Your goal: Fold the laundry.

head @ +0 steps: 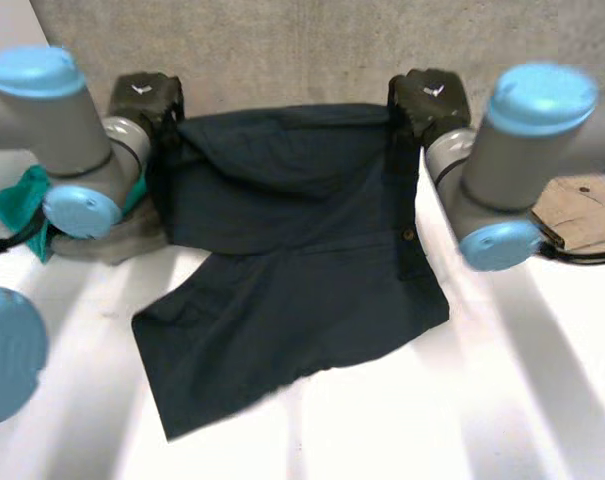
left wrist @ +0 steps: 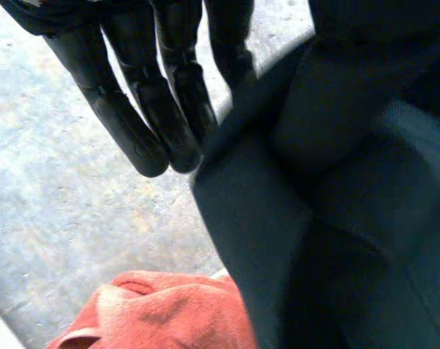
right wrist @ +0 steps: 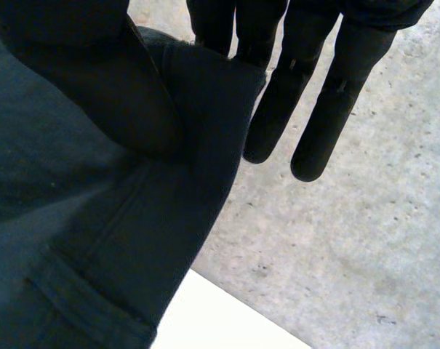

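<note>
A dark navy garment (head: 292, 290), shorts by the look of it, lies spread on the white table (head: 502, 400). Its far edge is lifted toward the wall. My left hand (head: 147, 100) holds the far left corner, and my right hand (head: 427, 100) holds the far right corner. In the left wrist view the thumb presses the garment (left wrist: 336, 240) against the hand, while the outer fingers (left wrist: 132, 109) hang straight beside it. In the right wrist view the garment (right wrist: 74, 218) is pinched under the thumb, with two fingers (right wrist: 329, 109) straight and free beside it.
A teal cloth (head: 17, 205) lies crumpled by the left arm. A beige folded garment (head: 582, 210) sits at the right behind the right arm. A crumpled towel-like cloth (left wrist: 169, 313) lies below the left hand. A grey concrete wall (head: 302, 50) closes the far side.
</note>
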Controlling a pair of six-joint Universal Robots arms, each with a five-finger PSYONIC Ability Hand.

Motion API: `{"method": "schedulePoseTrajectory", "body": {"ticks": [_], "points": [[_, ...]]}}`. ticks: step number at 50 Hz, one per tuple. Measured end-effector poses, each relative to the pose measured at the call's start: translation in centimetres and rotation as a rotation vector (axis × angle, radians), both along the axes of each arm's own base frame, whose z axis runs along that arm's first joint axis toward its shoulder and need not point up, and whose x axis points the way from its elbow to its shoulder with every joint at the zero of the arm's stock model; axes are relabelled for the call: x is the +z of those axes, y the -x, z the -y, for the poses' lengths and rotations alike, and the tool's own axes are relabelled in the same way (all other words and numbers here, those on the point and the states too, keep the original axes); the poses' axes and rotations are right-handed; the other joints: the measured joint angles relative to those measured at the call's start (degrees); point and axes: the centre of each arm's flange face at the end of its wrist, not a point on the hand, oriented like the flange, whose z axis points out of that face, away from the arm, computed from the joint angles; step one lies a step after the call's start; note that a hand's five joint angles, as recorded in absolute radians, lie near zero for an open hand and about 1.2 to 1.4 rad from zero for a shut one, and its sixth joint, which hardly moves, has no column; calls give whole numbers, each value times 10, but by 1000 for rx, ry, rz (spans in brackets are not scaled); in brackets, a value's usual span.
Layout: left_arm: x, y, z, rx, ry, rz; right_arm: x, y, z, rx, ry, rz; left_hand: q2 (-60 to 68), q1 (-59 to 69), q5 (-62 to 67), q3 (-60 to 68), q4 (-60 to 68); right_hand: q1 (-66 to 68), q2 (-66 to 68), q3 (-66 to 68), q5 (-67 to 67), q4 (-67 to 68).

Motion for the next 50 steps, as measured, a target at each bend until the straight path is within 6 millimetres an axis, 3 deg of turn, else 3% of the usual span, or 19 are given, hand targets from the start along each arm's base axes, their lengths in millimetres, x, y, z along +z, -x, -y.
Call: {"method": "schedulePoseTrajectory", "body": {"ticks": [2, 3, 4, 6, 10, 16, 19, 22, 31, 38, 45, 50], "points": [[-8, 6, 7, -10, 33, -1, -14, -9, 3, -18, 46, 21, -113, -129, -112, -111, -112, -180, -195, -192, -202, -190], [-10, 8, 9, -14, 49, -2, -18, -13, 4, -22, 65, 31, -113, -129, -112, -111, -112, -204, -220, -214, -225, -213], [-10, 12, 11, -17, 78, -5, -24, -19, 5, -28, 104, 48, -364, -388, -353, -349, -356, -382, -402, -381, -399, -379], [-7, 17, 12, -19, 117, -7, -29, -25, 4, -32, 146, 62, -472, -445, -458, -463, -473, -473, -499, -495, -506, -495], [10, 22, 7, 0, 185, 2, -29, -32, 0, -38, 212, 55, -484, -445, -465, -476, -487, -482, -518, -526, -530, -528], [38, 18, -11, 51, 215, 43, -9, -20, -4, -29, 215, 1, -484, -446, -465, -476, -487, -482, -518, -526, -530, -529], [52, 10, -38, 74, 174, 80, 6, 1, -12, 23, 121, -83, -484, -445, -465, -476, -487, -482, -518, -526, -530, -529], [53, 4, -60, 71, 118, 105, 9, 16, -22, 73, 10, -150, -484, -445, -465, -476, -487, -482, -518, -526, -530, -528], [17, -22, -155, -36, -246, 234, -18, 69, -59, 163, -368, -378, -480, -440, -463, -473, -483, -461, -487, -495, -502, -500], [-21, -43, -222, -143, -577, 324, -56, 94, -85, 242, -499, -539, -316, -257, -303, -309, -313, -241, -271, -280, -289, -284], [-50, -53, -251, -203, -734, 349, -85, 101, -99, 314, -470, -578, -307, -260, -300, -299, -306, -230, -260, -264, -271, -268], [-67, -55, -253, -194, -727, 359, -101, 101, -104, 326, -417, -575, -426, -382, -422, -420, -429, -231, -260, -265, -272, -268]]}}
